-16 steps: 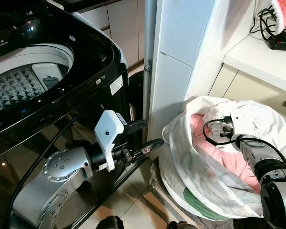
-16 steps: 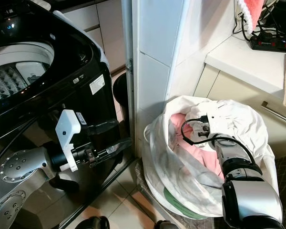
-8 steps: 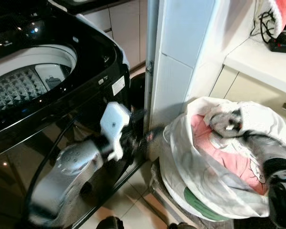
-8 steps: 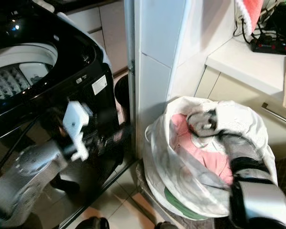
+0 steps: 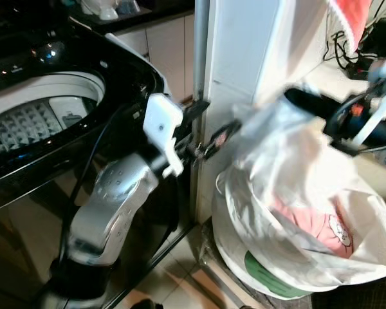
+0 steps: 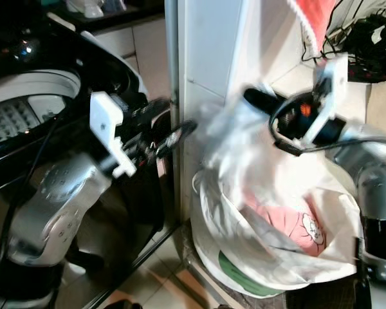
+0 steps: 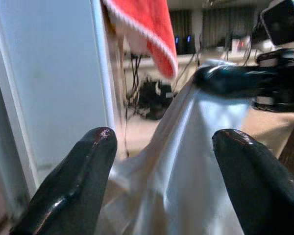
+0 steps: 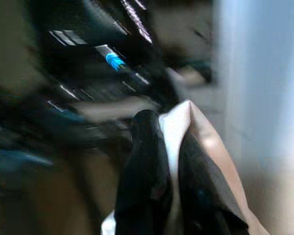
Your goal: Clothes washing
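My right gripper (image 5: 294,98) is raised above the laundry bag and shut on a white garment (image 5: 276,148), which hangs blurred from it down into the bag. In the right wrist view its two fingers (image 8: 147,161) pinch the white cloth (image 8: 174,132). My left gripper (image 5: 220,116) is lifted beside the pillar, open, just left of the hanging garment. The left wrist view shows its fingers (image 7: 73,186) spread wide with the white cloth (image 7: 186,161) beyond them. A pink garment (image 5: 315,225) lies inside the white laundry bag (image 5: 373,212).
The black top-loading washing machine (image 5: 135,71) stands at the left, its drum (image 5: 45,109) open. A white tiled pillar (image 5: 238,51) rises between machine and bag. At the right a counter carries a power strip with cables (image 5: 379,38), and a red cloth (image 5: 350,13) hangs above.
My right gripper has risen up out of the bag and leftward, pulling the white garment with it. My left arm has lifted from low beside the machine toward the garment.
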### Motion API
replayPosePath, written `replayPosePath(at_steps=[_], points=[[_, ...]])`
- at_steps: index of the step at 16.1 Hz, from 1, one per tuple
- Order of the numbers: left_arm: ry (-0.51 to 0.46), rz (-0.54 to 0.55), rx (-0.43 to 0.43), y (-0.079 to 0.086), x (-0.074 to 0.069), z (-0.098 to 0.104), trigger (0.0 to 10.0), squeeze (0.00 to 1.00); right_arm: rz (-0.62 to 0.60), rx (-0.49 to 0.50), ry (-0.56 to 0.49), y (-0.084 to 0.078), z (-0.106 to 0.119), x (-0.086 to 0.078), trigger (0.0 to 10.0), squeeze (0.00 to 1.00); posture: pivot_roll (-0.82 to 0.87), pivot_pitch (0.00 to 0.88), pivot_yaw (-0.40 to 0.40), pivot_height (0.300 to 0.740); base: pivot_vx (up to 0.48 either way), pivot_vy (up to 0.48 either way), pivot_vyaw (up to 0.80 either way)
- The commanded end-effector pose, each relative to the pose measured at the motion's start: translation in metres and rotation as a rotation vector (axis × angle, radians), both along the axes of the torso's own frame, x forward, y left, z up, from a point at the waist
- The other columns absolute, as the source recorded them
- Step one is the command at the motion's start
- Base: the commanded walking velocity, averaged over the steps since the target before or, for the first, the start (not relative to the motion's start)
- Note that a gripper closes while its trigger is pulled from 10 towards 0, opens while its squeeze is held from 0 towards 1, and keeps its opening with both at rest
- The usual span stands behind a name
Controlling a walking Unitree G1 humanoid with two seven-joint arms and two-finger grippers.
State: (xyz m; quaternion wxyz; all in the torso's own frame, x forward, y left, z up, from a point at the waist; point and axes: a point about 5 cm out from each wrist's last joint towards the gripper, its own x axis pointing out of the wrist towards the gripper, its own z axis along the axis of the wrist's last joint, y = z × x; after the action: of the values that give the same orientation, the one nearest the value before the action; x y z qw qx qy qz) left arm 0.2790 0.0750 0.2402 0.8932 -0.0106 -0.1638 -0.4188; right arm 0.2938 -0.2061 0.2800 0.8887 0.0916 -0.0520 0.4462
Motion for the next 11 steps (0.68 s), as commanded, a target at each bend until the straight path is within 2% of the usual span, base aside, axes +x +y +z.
replayPosePath(at_steps=[1,2,4,6,7,8,9,10,11], points=[[-0.001,-0.025,-0.044,-0.003,0.004,0.005,10.0,1.0,0.099,0.071,-0.04,0.014,0.023,-0.013,0.0,0.0,-0.09,0.0,0.014,0.74,0.0,0.0,0.0],[0.004,-0.036,-0.071,-0.005,0.005,0.008,10.0,1.0,0.133,0.091,-0.039,0.023,0.027,-0.018,0.0,0.0,-0.09,0.0,0.016,0.74,0.0,0.0,0.0],[0.068,-0.101,-0.217,-0.01,0.006,0.015,10.0,1.0,0.176,0.107,-0.03,0.042,0.027,-0.022,0.0,0.0,-0.09,0.0,0.016,0.74,0.0,0.0,0.0],[0.097,-0.161,-0.263,-0.014,0.003,0.016,10.0,1.0,0.2,0.111,-0.009,0.053,0.023,-0.023,0.0,0.0,-0.09,0.0,0.014,0.74,0.0,0.0,0.0],[0.125,-0.191,-0.253,-0.017,0.001,0.012,10.0,1.0,0.217,0.111,0.02,0.06,0.019,-0.026,0.0,0.0,-0.09,0.0,0.012,0.74,0.0,0.0,0.0],[0.114,-0.129,-0.118,-0.019,0.004,-0.001,10.0,1.0,0.225,0.123,0.044,0.063,0.019,-0.028,0.0,0.0,-0.08,0.0,0.01,0.74,0.0,0.0,0.0],[0.106,-0.119,-0.086,-0.019,0.005,-0.004,10.0,1.0,0.225,0.126,0.047,0.064,0.019,-0.029,0.0,0.0,-0.08,0.0,0.01,0.74,0.0,0.0,0.0],[0.124,-0.14,-0.088,-0.019,0.003,-0.006,10.0,0.81,0.222,0.13,0.051,0.064,0.02,-0.03,0.0,0.0,-0.08,0.0,0.009,0.74,0.0,0.0,0.0],[0.157,-0.169,-0.118,-0.019,0.001,-0.006,10.0,0.23,0.219,0.131,0.052,0.064,0.02,-0.03,0.0,0.0,-0.08,0.0,0.01,0.74,0.0,0.0,0.0]])
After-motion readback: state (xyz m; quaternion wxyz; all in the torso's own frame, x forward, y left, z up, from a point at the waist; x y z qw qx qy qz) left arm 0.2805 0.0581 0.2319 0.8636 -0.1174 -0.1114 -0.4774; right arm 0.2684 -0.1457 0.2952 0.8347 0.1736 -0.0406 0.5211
